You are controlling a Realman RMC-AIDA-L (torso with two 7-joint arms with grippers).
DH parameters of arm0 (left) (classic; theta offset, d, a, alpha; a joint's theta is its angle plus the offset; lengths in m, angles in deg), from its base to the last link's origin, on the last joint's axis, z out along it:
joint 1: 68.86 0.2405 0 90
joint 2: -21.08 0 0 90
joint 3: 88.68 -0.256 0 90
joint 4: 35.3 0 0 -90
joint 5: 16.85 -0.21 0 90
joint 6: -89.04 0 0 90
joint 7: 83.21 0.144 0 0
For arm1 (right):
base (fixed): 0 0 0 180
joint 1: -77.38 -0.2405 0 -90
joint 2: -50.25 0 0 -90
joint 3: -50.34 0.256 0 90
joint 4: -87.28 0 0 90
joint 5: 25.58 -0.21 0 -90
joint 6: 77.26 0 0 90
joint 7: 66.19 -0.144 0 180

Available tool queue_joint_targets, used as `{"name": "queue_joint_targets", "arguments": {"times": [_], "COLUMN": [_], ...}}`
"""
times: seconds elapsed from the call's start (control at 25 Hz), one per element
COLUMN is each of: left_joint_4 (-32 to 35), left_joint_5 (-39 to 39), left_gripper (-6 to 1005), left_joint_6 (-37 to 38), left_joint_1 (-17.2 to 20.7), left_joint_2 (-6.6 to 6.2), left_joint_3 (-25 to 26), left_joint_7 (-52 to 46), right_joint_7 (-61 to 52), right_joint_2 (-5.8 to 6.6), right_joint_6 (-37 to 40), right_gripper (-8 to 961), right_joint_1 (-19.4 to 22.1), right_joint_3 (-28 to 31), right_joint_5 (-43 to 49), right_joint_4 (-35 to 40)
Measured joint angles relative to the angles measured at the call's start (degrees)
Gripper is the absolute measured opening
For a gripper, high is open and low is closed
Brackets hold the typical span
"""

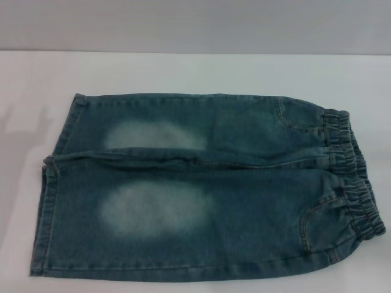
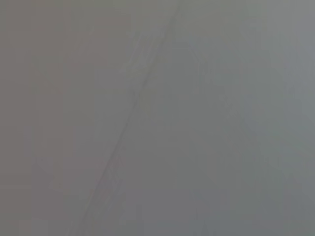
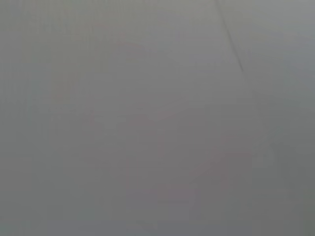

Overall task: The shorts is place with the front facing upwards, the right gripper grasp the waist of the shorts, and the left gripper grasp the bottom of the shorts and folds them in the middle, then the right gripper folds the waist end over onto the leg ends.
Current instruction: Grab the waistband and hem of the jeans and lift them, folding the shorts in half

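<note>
The white, smooth, matte table top point(image 1: 183, 70) carries the long blue-green denim shorts point(image 1: 244, 201), spread flat with the front facing up and lying sideways across the head view. At the left lies the bottom of the shorts point(image 1: 50, 207): two straight hemmed leg openings, each edged with a narrow stitched denim band, the nearer leg reaching a little farther left than the farther one. Moving right, each leg bears a soft oval faded patch, a smaller pale one point(image 1: 153, 135) on the farther leg and a larger one point(image 1: 156, 209) on the nearer leg, where the weave looks worn and almost chalky against the darker cloth around it. Between the legs runs a long raised fold point(image 1: 183, 157) of cloth, slightly rumpled, where the two legs meet. Farther right the curved stitched pocket seams point(image 1: 308, 229) arc toward the band. At the far right sits the waist of the shorts point(image 1: 354, 165), a puckered, ruffled elastic band with close vertical gathers, narrower than the legs and bending a little at the middle.

Neither the left gripper nor the right gripper appears in any view, so whether their claws are spread or pressed together cannot be told. Both wrist views show only a plain grey surface with a faint dark line.
</note>
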Motion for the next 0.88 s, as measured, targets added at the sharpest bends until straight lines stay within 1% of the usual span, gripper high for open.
{"name": "queue_joint_targets", "arguments": {"times": [0.28,0.88], "left_joint_4": [2.54,2.31], "left_joint_5": [0.0,0.0], "left_gripper": [785,784], "left_joint_6": [-3.45,-4.86], "left_joint_1": [-0.16,-0.89], "left_joint_2": [-0.12,0.07], "left_joint_3": [0.0,0.09], "left_joint_7": [-3.53,-3.25], "right_joint_7": [0.03,0.03], "right_joint_2": [0.0,0.17], "right_joint_6": [-1.24,-2.2], "right_gripper": [725,724], "right_joint_1": [-0.84,-2.15], "right_joint_3": [0.0,0.0], "right_joint_5": [0.0,0.01], "right_joint_4": [-0.1,0.06]}}
